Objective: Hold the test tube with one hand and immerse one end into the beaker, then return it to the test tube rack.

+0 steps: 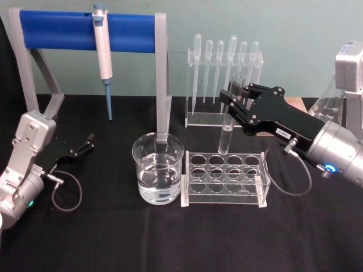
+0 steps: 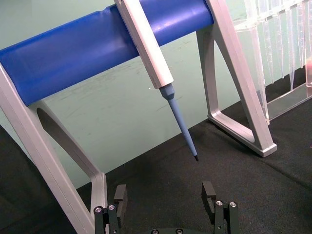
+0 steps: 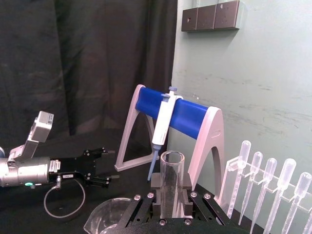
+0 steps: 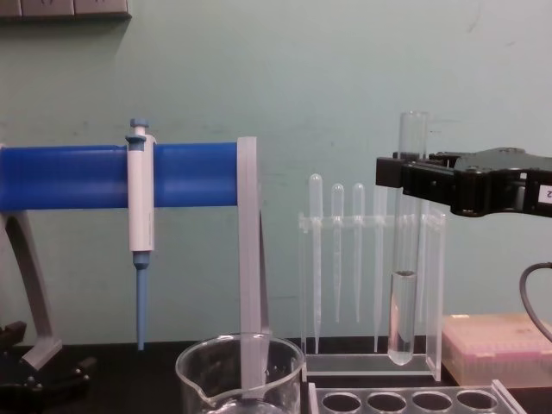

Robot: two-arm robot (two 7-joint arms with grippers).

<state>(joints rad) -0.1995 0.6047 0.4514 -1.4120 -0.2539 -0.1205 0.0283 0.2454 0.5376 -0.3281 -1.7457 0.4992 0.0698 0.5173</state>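
My right gripper [image 1: 230, 105] is shut on the test tube [image 1: 226, 139], gripping it in its upper half. The tube hangs upright with a little clear liquid in its lower part. Its rounded bottom is just above the back row of the clear rack [image 1: 224, 180]. From the side the test tube [image 4: 403, 302] hangs clear of the rack [image 4: 405, 401], with the right gripper [image 4: 407, 177] near its top. The beaker [image 1: 158, 169], partly filled with water, stands left of the rack, apart from the tube. My left gripper [image 1: 85, 144] rests open at the far left [image 2: 165, 197].
A blue-barred stand [image 1: 85, 31] holding a micropipette [image 1: 102, 54] rises behind the beaker. A clear holder of plastic pipettes [image 1: 224, 73] stands behind the tube. A glass flask [image 1: 329, 107] and a pink-lidded box [image 4: 496, 345] sit at the right.
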